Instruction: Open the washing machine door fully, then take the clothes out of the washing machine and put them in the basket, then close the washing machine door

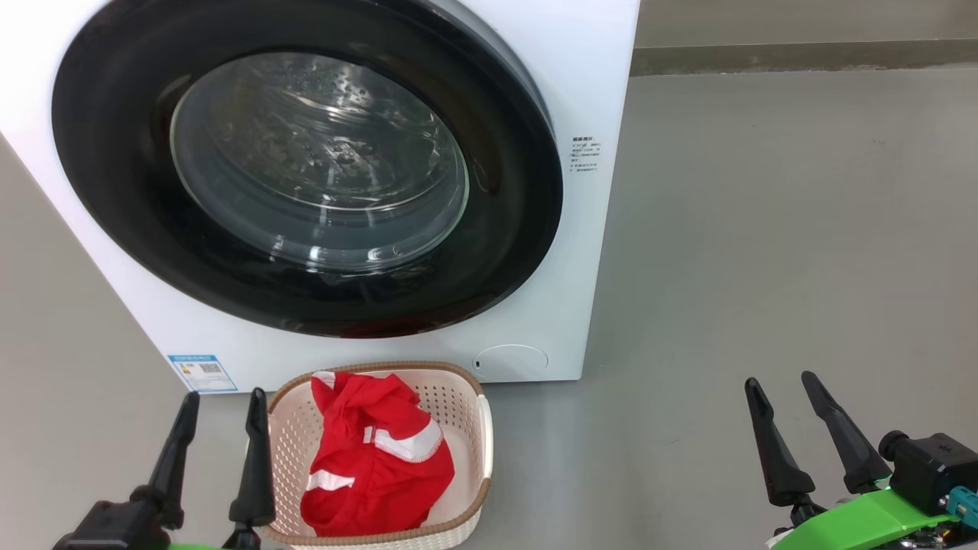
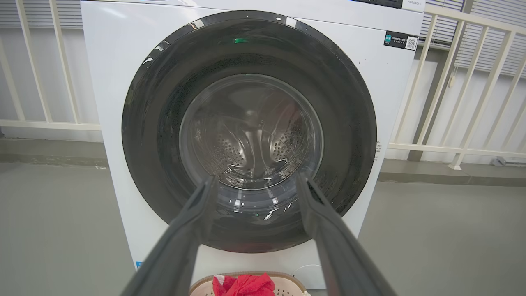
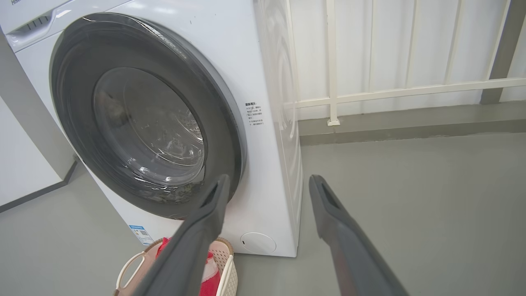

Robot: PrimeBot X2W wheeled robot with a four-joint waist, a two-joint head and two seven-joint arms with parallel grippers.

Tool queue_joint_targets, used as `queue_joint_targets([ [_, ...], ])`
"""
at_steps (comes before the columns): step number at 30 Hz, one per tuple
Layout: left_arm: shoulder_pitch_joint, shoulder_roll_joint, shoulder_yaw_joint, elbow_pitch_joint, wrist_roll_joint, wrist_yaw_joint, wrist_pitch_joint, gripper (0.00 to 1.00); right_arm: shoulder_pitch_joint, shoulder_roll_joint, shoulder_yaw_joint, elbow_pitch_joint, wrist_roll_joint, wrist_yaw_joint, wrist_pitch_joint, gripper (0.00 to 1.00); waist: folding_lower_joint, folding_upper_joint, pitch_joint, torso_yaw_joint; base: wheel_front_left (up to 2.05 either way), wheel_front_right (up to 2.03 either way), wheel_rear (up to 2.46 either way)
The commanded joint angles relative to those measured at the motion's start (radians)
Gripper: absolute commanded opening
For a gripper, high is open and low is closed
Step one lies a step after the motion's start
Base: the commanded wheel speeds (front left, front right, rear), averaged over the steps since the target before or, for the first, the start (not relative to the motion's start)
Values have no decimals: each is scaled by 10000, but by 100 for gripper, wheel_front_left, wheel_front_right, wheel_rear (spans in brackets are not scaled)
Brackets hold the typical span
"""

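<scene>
- Washing machine door sits shut, as far as I can see, with its black rim flat against the white front of the washing machine.
- Through its glass window I make out the perforated steel drum.
- On the floor, the basket stands just in front of the machine's bottom edge, below the door.
- I see the clothes, red with white stripes, bunched inside the basket.
- My left claw hangs with its fingers spread, just beside the basket's left rim, pinching nothing.
- My right claw is spread too and empty, over the floor well apart from the basket, off to its right.
- A white railing runs behind the machine.
</scene>
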Motion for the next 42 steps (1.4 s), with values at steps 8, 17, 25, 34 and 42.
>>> queue_joint_targets([
  [8, 7, 26, -36, -56, -39, 19, 35, 0, 0, 2, 17, 2, 85, 0, -7, 0, 1, 0, 14, 3, 0, 0, 0],
  [17, 60, -186, 24, 359, -688, -98, 130, 0, -46, -18, 78, 509, 798, -1, 11, 0, 22, 0, 8, 1, 0, 0, 0],
  [25, -75, -246, 200, 644, -1498, -283, 270, 0, -191, -76, 105, 763, 1698, -2, 39, 0, 1, 0, 40, 1, 0, 0, 0],
  [34, -225, -323, 406, 965, -2403, -498, 431, 0, -337, -126, 123, 1027, 2698, -4, 78, 0, 1, 0, 55, 2, 0, 0, 0],
  [42, -347, -396, 595, 1231, -3199, -681, 579, 0, -460, -163, 127, 1254, 3573, -5, 122, 0, 1, 0, 68, 2, 0, 0, 0],
])
